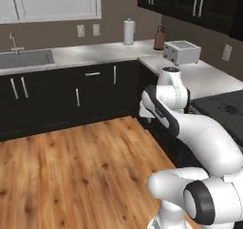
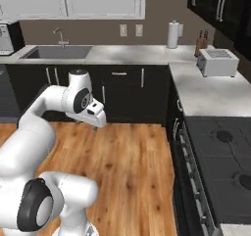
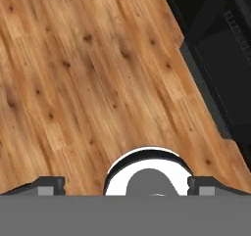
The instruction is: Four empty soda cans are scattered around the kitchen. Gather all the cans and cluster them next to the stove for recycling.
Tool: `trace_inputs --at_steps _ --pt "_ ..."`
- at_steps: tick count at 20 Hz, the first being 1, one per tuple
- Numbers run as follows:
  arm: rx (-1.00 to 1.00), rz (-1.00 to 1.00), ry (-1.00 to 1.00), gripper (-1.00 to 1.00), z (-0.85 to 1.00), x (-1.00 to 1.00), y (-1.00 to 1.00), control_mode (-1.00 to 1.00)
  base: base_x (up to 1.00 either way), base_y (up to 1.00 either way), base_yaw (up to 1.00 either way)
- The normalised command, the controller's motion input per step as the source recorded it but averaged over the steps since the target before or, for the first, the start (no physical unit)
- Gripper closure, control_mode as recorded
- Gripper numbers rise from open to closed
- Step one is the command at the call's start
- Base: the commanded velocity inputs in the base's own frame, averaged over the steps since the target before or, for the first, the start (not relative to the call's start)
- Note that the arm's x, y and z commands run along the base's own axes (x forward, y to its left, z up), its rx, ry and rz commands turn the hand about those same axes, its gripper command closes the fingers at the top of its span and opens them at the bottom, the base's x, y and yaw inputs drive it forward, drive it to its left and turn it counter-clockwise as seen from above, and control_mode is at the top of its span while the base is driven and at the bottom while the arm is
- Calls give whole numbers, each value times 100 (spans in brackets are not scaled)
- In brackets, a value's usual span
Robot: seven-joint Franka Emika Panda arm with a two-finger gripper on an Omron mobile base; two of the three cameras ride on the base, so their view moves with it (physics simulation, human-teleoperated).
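The soda cans are out of view. The stove (image 1: 227,110) is a black range set in the right-hand counter, and its dark burner grates (image 2: 223,167) lie flat on top. My arm is folded in front of the base, with the hand (image 2: 96,115) held low over the wooden floor, left of the stove front. My gripper (image 3: 126,185) points down at bare floorboards. Its two dark fingertips (image 3: 49,183) stand far apart, open, with nothing between them.
A pale L-shaped counter (image 2: 206,93) carries a toaster (image 2: 217,62), a knife block (image 2: 201,43) and a paper towel roll (image 2: 172,34). A sink (image 2: 56,51) sits under the window. Black cabinets (image 1: 71,97) line the floor (image 1: 80,166). Dark lower fronts (image 3: 220,59) edge the hand view.
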Motion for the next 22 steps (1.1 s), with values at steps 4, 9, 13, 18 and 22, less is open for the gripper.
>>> trace_inputs --at_steps 4,9,13,18,22 --pt "0 0 0 -100 0 0 0 100 7 -4 86" --pt "0 0 0 -100 0 0 0 100 34 0 5" --pt "0 0 0 -100 0 0 0 100 53 0 0" --pt "0 0 0 -100 0 0 0 100 73 0 7" --pt "0 0 0 -100 0 0 0 100 63 -1 41"
